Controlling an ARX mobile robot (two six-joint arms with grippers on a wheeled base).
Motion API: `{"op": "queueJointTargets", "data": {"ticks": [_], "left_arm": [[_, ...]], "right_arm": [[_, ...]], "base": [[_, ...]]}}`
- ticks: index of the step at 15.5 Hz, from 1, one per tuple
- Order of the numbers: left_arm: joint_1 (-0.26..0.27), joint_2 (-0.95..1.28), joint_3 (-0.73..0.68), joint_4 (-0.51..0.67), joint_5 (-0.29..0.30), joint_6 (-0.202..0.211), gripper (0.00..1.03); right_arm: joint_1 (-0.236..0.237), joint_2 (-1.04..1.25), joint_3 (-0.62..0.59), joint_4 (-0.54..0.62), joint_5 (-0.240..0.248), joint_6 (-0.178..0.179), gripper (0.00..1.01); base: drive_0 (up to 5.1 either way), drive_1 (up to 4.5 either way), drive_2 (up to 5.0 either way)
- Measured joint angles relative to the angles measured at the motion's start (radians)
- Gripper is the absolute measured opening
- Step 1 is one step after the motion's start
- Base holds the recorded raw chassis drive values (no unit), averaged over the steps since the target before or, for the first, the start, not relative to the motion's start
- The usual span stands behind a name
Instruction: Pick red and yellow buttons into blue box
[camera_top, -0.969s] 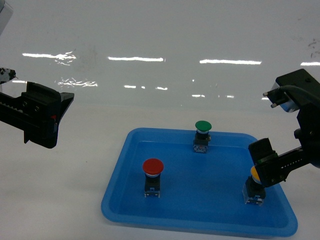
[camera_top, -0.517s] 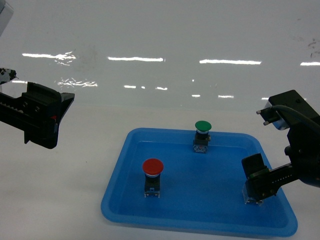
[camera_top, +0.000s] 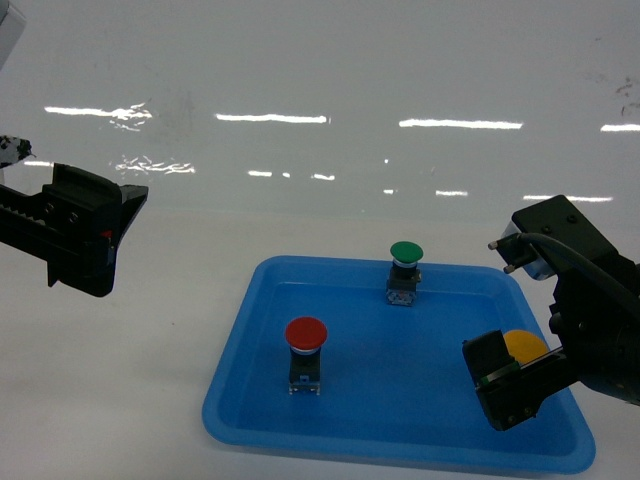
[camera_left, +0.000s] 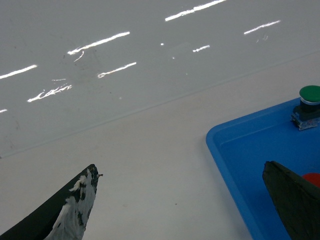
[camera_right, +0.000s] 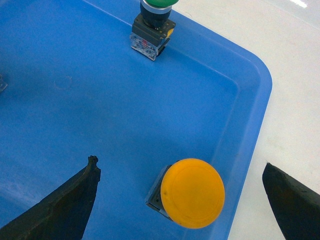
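A shallow blue plastic tray (camera_top: 240, 390) with rounded corners lies on the white glossy table (camera_top: 130, 340), and three mushroom-head push buttons stand upright in it. The red-capped push button (camera_top: 306, 334) with its black-and-grey switch body is in the tray's left half; the green-capped push button (camera_top: 405, 252) is near the far rim, well apart from it. The yellow-capped push button (camera_right: 192, 193) sits in the near right corner, just beside the tray's right wall.

The right gripper (camera_right: 180, 200) hangs above the yellow button with its two black fingers spread wide, one over the tray floor on the left, the other beyond the tray's right rim over the table; the yellow cap lies between them, touched by neither. In the head view one finger (camera_top: 500, 385) hides part of the cap.

The left gripper (camera_left: 185, 205) is held off to the left above bare table, apart from the tray, fingers spread (one finger's face is scuffed whitish).

The green button's switch body carries a small label with red marks, too small to read. No large blue crate shows in any view.
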Motion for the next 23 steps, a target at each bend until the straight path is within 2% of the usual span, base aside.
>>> {"op": "queueJointTargets", "data": {"ticks": [5, 7, 11, 18, 20, 23], "left_arm": [[0.0, 0.0, 0.0, 0.0, 0.0, 0.0, 0.98], [0.0, 0.0, 0.0, 0.0, 0.0, 0.0, 0.98], [0.0, 0.0, 0.0, -0.001, 0.0, 0.0, 0.98], [0.0, 0.0, 0.0, -0.001, 0.0, 0.0, 0.98], [0.0, 0.0, 0.0, 0.0, 0.0, 0.0, 0.98], [0.0, 0.0, 0.0, -0.001, 0.0, 0.0, 0.98]], "right_arm": [[0.0, 0.0, 0.0, 0.0, 0.0, 0.0, 0.98], [0.001, 0.006, 0.012, 0.029, 0.031, -0.01, 0.98], [0.002, 0.039, 0.058, 0.032, 0.061, -0.053, 0.98], [-0.016, 0.088, 0.049, 0.042, 0.106, -0.06, 0.98], [-0.02, 0.113, 0.049, 0.033, 0.101, -0.056, 0.98], [-0.001, 0.146, 0.065, 0.037, 0.035, -0.026, 0.98]], "base": [[0.0, 0.0, 0.0], [0.0, 0.0, 0.0], [0.0, 0.0, 0.0], [0.0, 0.0, 0.0], [0.0, 0.0, 0.0], [0.0, 0.0, 0.0]]}}
